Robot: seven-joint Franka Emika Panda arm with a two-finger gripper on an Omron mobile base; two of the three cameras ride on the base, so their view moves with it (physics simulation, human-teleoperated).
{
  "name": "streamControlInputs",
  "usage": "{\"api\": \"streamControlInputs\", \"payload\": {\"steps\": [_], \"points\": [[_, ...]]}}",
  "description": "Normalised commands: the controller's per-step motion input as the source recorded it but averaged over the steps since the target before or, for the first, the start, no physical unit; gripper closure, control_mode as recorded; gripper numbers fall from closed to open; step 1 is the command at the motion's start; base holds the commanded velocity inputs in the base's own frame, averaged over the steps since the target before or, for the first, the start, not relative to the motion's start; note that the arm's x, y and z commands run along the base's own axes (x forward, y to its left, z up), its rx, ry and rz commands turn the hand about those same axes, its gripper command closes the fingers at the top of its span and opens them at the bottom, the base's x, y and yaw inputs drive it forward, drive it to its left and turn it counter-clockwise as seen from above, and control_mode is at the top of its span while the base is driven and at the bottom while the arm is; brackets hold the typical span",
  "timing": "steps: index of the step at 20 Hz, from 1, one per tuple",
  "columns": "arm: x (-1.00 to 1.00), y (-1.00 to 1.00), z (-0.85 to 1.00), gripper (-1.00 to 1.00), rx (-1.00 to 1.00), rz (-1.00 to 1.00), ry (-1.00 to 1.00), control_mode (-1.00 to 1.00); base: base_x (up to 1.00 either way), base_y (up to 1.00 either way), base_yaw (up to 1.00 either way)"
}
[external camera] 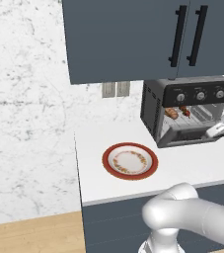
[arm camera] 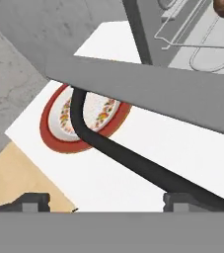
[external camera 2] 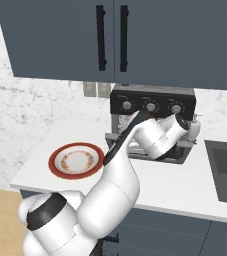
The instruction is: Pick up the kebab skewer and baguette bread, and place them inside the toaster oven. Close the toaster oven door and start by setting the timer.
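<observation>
Hand view shows my gripper [arm camera: 106,202] with jaws wide apart by the toaster oven door [arm camera: 153,94] and its black handle [arm camera: 133,160], holding nothing

This is a home kitchen, rendered rather than filmed. A white countertop [external camera: 192,170] runs over blue-grey base cabinets [external camera 2: 185,230], and matching blue-grey wall cabinets [external camera: 128,39] with long black bar handles [external camera: 178,35] hang above it. The wall behind is white marble with grey veining [external camera: 24,99], carrying a pair of outlet plates [external camera: 115,89] just under the upper cabinets. A dark grey toaster oven [external camera: 182,111] with three round knobs stands toward the counter's back edge, and a red-rimmed patterned plate [external camera: 130,161] lies nearer the front edge. A dark sink [external camera 2: 225,172] is sunk into the counter at the right end, and the floor is light wood [external camera: 29,234].
</observation>
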Motion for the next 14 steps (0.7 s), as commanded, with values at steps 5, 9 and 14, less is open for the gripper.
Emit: {"api": "streamControlInputs", "payload": {"steps": [5,9,14], "points": [[0.37,0.83,-0.12,-1.0,-0.09,-0.09,-0.45,-1.0,0.0,0.0,0.0],[0.55,0.75,-0.13,-1.0,-0.07,-0.12,-0.39,-1.0,0.0,0.0,0.0],[0.66,0.5,-0.03,-1.0,-0.04,-0.11,-0.27,-1.0,0.0,0.0,0.0]]}}
